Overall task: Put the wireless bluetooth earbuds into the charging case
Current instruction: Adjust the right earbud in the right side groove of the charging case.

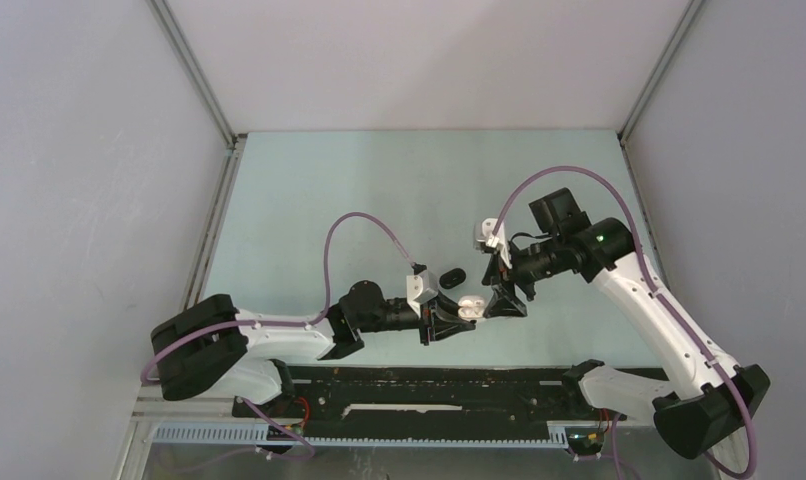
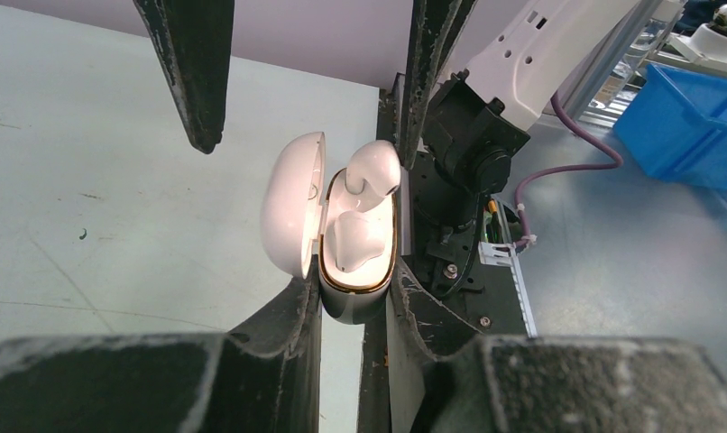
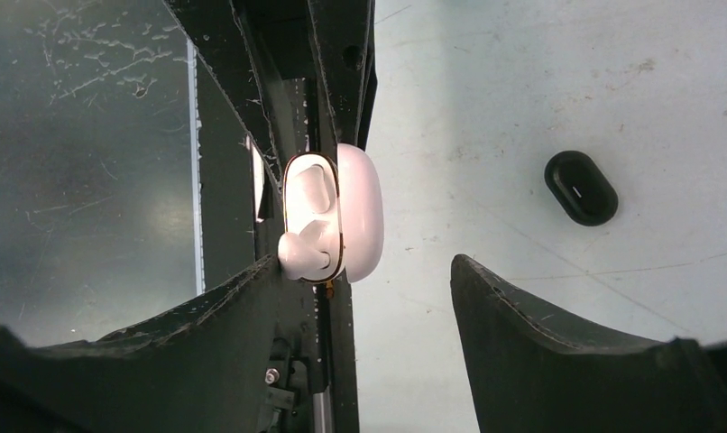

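Just right of centre, below the middle of the top view: my left gripper (image 1: 444, 322) is pinching the lower body of the white pebble-shaped plastic charging case (image 2: 351, 308). The case is held off the pale green table (image 1: 329, 200) with its lid (image 2: 292, 203) swung open.

Inside the case are 2 white rounded plastic earbuds. The lower earbud (image 2: 355, 239) lies flush in its socket. The upper earbud (image 2: 373, 171) sits in the mouth of its socket but stands proud of the gold rim.

Right of the case, my right gripper (image 1: 504, 300) is spread and holds nothing. Its fingers stand on either side of the open case.

Upper right of the right wrist view: 1 black oval plastic case (image 3: 581, 187) lies shut on the table, well apart.

Assessment: 1 bud is seated and 1 is part-entered. It remains to press the second bud home. No other buds are visible.
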Controlling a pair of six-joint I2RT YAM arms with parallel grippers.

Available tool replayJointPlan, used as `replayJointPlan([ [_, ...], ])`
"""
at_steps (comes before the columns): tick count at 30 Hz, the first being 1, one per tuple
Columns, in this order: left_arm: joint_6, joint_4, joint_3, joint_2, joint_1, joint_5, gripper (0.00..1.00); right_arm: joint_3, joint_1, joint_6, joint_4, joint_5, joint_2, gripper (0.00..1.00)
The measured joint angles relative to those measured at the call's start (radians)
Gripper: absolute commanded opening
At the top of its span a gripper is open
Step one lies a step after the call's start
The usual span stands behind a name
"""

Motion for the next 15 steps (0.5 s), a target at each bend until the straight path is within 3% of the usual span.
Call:
replayJointPlan([
  [15,0.0,-0.003,0.0,0.0,0.003,0.0,0.0,0.0,0.035,0.04,0.033,0.004,0.04,0.75],
])
